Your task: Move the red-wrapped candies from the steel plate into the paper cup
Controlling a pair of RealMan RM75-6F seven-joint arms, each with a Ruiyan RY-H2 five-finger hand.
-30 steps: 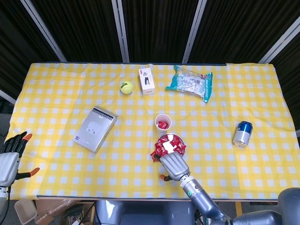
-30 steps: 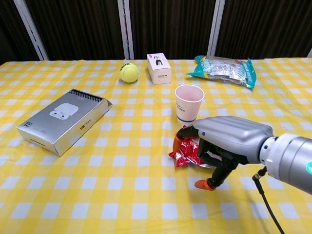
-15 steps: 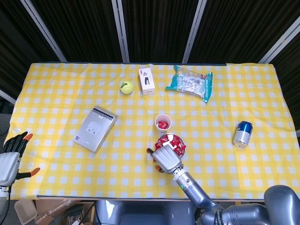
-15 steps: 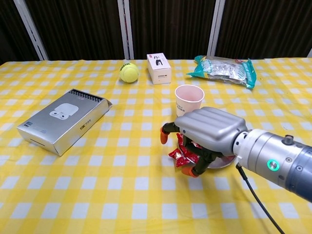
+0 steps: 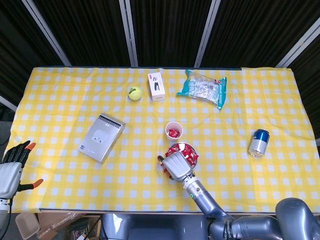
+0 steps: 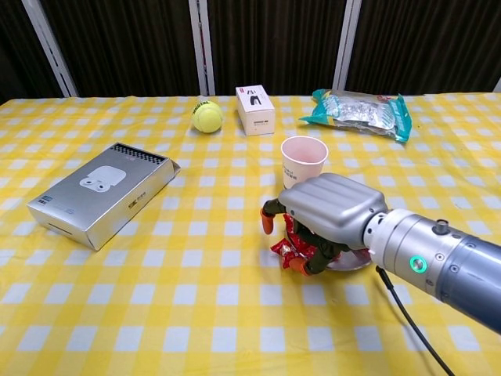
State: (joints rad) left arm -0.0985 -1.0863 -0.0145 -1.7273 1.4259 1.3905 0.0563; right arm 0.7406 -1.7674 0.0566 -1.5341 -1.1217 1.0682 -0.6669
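Observation:
The steel plate [image 5: 194, 154] [image 6: 349, 264] lies just in front of the paper cup [image 5: 174, 131] [image 6: 303, 164], which has red candies inside. My right hand [image 5: 175, 166] [image 6: 329, 207] lies palm-down over the plate's near-left side. Its fingers curl into the pile of red-wrapped candies [image 5: 183, 151] [image 6: 293, 247], not yet gripping any, while one orange-tipped finger stays out to the left. Most of the plate is hidden beneath it in the chest view. My left hand [image 5: 12, 167] hangs off the table's near-left corner, fingers spread and holding nothing.
A silver box [image 5: 102, 137] lies left of the cup. Along the far side are a tennis ball [image 5: 133, 93], a small white box [image 5: 156, 86] and a snack bag [image 5: 202, 89]. A blue can [image 5: 259, 142] stands to the right.
My right hand slid up and left over the plate, and its fingers, first spread beyond the plate, curled in under the palm into the candies. The left hand stayed still.

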